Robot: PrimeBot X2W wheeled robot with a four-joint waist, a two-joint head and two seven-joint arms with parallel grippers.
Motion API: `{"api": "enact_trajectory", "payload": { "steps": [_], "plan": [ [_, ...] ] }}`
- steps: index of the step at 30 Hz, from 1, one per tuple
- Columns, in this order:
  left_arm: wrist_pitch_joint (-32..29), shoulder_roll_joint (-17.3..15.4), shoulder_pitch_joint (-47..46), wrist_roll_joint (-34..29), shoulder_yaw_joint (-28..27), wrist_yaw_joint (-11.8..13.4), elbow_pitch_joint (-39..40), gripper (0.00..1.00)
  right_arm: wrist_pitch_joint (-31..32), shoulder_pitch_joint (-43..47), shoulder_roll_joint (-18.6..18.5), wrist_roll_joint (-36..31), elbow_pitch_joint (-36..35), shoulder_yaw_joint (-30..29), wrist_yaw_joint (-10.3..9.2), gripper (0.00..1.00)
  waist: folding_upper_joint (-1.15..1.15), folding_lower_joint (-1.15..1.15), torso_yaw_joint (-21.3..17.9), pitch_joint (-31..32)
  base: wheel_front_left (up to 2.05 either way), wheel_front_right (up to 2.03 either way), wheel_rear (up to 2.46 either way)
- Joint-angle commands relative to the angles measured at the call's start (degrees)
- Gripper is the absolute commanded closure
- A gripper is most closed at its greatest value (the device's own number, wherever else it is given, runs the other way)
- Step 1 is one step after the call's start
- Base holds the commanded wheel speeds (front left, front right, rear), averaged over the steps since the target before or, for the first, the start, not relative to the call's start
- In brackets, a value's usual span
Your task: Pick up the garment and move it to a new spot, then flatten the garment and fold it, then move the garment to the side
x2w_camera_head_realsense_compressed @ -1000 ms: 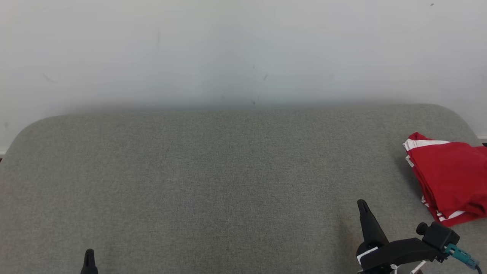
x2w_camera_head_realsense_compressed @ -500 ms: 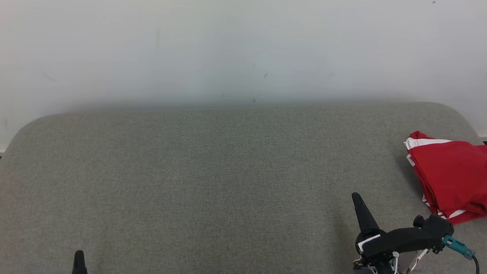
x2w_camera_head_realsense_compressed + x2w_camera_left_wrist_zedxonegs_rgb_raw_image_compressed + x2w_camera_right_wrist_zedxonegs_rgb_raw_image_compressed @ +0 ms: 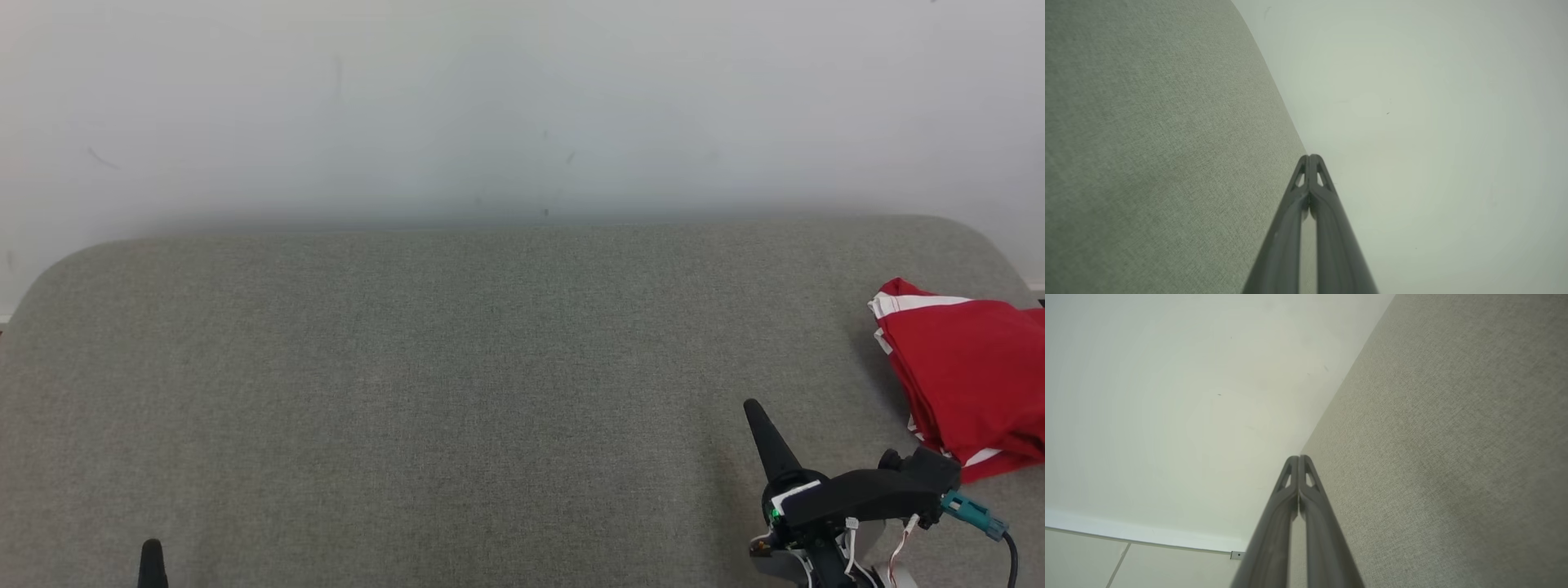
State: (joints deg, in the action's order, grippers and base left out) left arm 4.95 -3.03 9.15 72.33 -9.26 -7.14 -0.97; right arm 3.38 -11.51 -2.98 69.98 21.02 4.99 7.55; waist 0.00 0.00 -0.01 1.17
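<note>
The garment (image 3: 963, 376) lies folded at the right edge of the worktop (image 3: 457, 367), apart from the left pincer (image 3: 1310, 157) and right pincer (image 3: 1299, 457), both pressed together and empty, so the task looks finished.

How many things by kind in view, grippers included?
Red garment: 1, folded, at the head view's right edge
Grippers: 2, left gripper and right gripper, both shut and empty
Total: 3
</note>
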Motion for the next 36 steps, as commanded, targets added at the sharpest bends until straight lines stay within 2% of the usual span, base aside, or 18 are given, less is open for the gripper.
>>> {"api": "enact_trajectory", "payload": {
  "steps": [1,36],
  "plan": [
    [-0.13,0.02,0.20,1.54,-0.38,-0.38,0.71,1.00,0.36,-1.24,0.05,1.45,-0.11,0.14,-0.07,1.00,0.00,0.00,0.00,-0.03,0.00,0.00,0.00],
    [-2.97,0.12,0.58,18.16,-3.86,-0.39,2.07,1.00,5.43,-6.64,0.14,19.60,4.46,1.00,-0.11,1.00,0.00,0.00,0.07,-1.09,0.00,0.00,0.00]
  ]
}}
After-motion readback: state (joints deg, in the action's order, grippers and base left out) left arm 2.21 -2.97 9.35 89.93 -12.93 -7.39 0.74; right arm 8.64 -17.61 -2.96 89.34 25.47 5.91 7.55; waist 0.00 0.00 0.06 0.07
